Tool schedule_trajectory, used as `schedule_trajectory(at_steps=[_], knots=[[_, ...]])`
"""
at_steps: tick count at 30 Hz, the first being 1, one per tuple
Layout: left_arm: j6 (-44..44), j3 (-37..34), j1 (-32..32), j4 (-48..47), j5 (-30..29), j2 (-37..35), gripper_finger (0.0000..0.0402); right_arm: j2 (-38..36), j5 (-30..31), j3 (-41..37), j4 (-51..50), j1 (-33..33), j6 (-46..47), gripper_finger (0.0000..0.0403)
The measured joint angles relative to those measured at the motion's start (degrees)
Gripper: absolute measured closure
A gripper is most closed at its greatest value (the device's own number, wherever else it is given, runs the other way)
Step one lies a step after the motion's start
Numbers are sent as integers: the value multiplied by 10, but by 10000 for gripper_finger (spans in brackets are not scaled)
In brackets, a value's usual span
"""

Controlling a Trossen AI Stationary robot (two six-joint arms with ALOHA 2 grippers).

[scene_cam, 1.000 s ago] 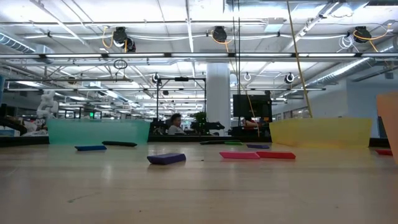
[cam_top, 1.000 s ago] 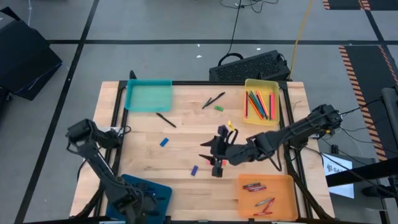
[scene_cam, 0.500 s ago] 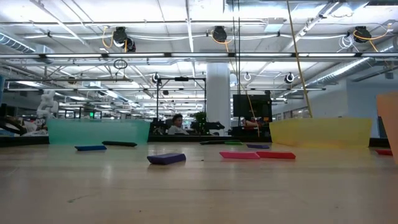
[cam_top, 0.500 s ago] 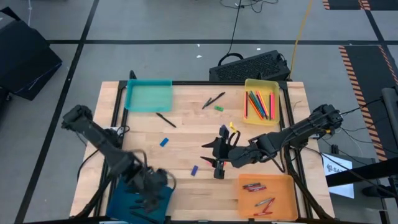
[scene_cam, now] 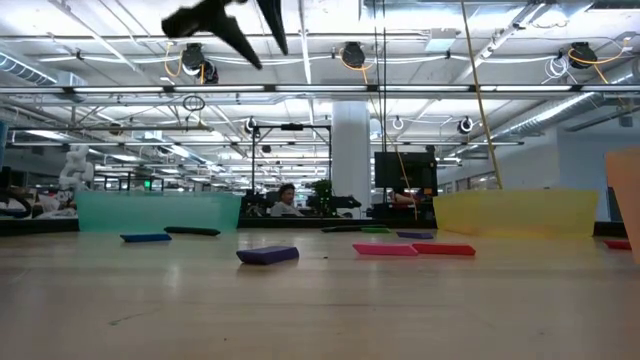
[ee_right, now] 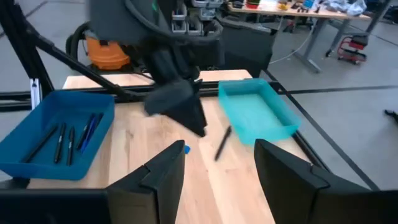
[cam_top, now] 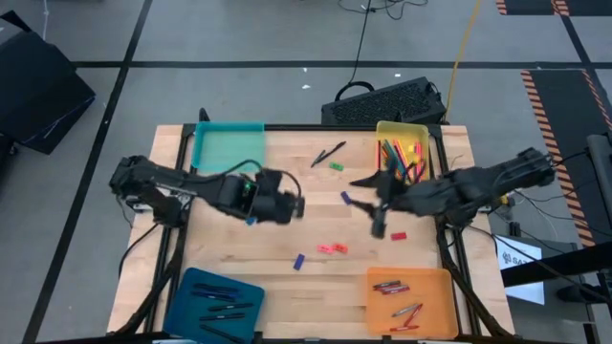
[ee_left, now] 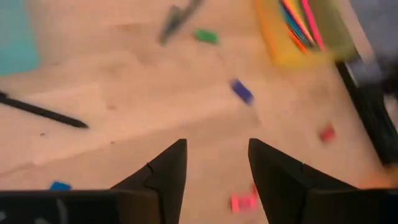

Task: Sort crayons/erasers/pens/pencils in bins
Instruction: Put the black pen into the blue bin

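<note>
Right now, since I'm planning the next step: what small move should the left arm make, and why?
Probably lower the open left gripper toward the small pink eraser block, which shows just between its fingertips. It lies loose on the wooden table, and the teal plastic bin looks empty, so it may be meant for erasers.
</note>
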Motion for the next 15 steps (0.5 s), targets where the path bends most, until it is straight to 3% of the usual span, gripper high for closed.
schedule_trajectory(at_steps=[11, 15], knots=[[-111, -128, 96, 109, 31, 1, 173, -68, -1, 0, -74, 0, 19, 215], [-102, -121, 103, 163, 31, 15, 170, -66, -3, 0, -74, -5, 30, 215]])
